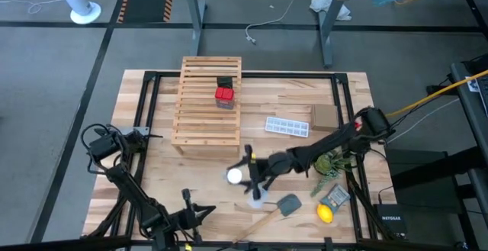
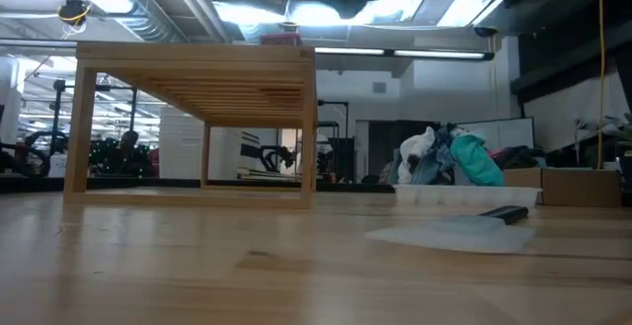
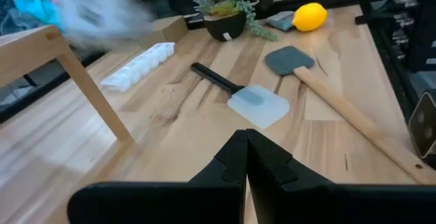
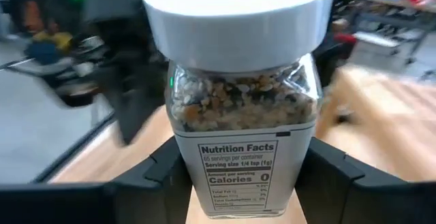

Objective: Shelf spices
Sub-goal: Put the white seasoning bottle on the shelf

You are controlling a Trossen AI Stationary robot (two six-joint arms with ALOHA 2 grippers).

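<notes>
Two spices, a black one (image 1: 224,82) and a red one (image 1: 224,94), already stand on the shelf (image 1: 206,102) at upper centre of the high view. Lower left, the left gripper (image 1: 187,197) waits closed. Lower centre, the right gripper (image 1: 245,177) clamps the last jar (image 4: 240,118): clear, white-lidded, filled with mixed seasoning, and not yet shelved.
</notes>
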